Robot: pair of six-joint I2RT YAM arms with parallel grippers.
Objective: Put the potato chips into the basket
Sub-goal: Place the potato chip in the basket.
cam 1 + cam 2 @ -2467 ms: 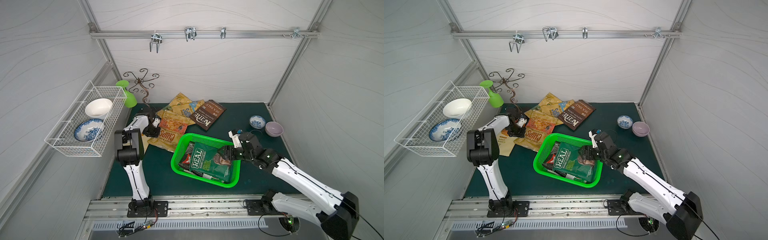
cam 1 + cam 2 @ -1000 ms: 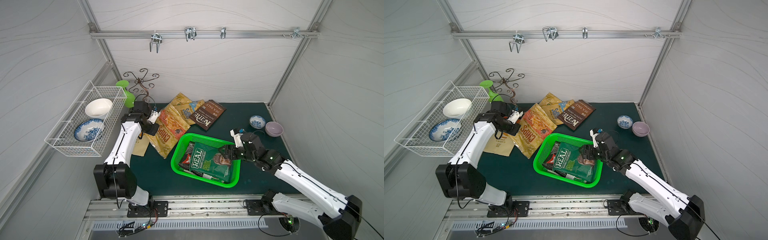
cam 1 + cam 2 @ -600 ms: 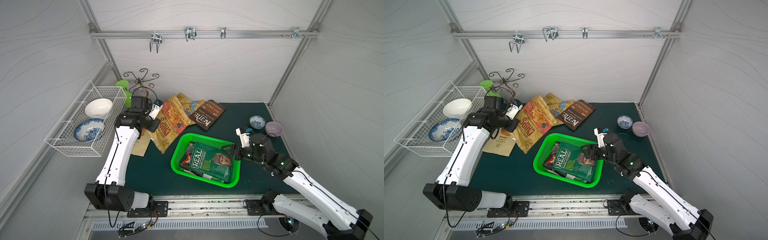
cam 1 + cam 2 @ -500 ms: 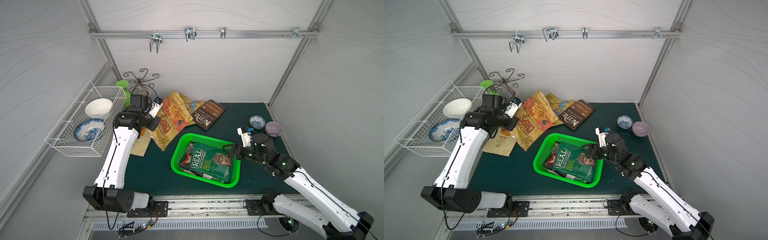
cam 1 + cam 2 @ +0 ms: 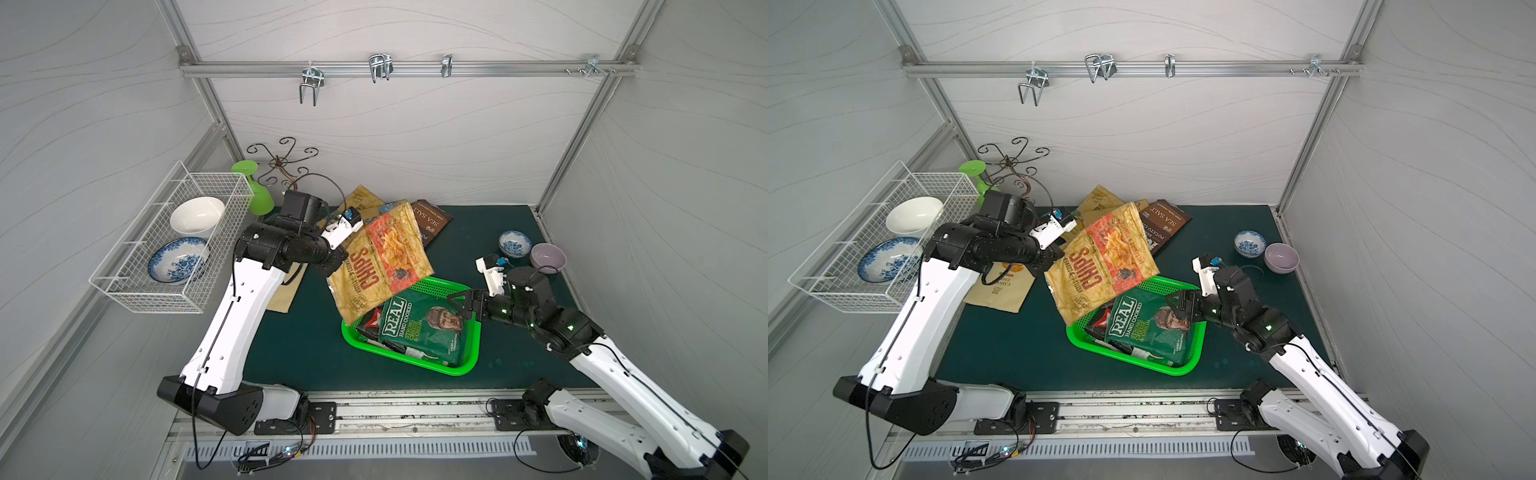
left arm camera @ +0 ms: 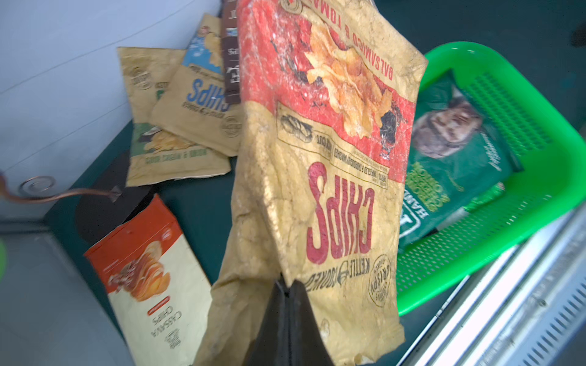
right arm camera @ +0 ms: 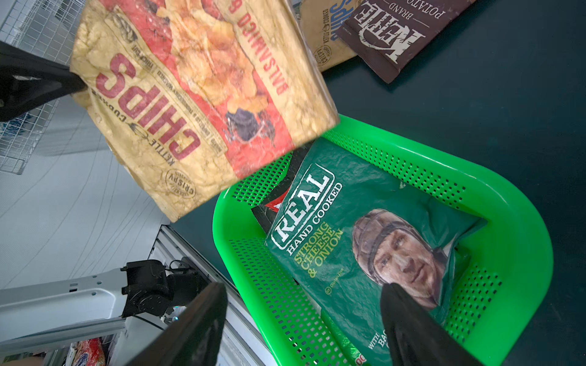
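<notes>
My left gripper (image 5: 338,266) (image 6: 287,285) is shut on the edge of a tan and red CHIPS bag (image 5: 384,257) (image 5: 1104,262) (image 7: 196,104). The bag hangs tilted in the air over the far left corner of the green basket (image 5: 465,365) (image 7: 520,228). A dark green REAL bag (image 5: 419,328) (image 7: 364,247) lies in the basket on top of a black-red bag (image 7: 269,206). My right gripper (image 5: 463,306) (image 7: 306,286) hovers open and empty over the basket's right end. A brown Kettle bag (image 5: 432,222), tan bags (image 6: 203,107) and an orange-white bag (image 6: 149,285) lie on the mat.
A white wire rack (image 5: 124,286) holding two bowls hangs on the left wall. A green glass (image 5: 253,191) and a curled metal stand (image 5: 282,166) are at the back left. A blue-patterned bowl (image 5: 514,244) and a purple bowl (image 5: 548,257) sit at the back right.
My left arm has lifted the CHIPS bag off the mat and swung it right, up over the basket's corner. My right arm has risen and drawn back a little, jaws slightly wider.
</notes>
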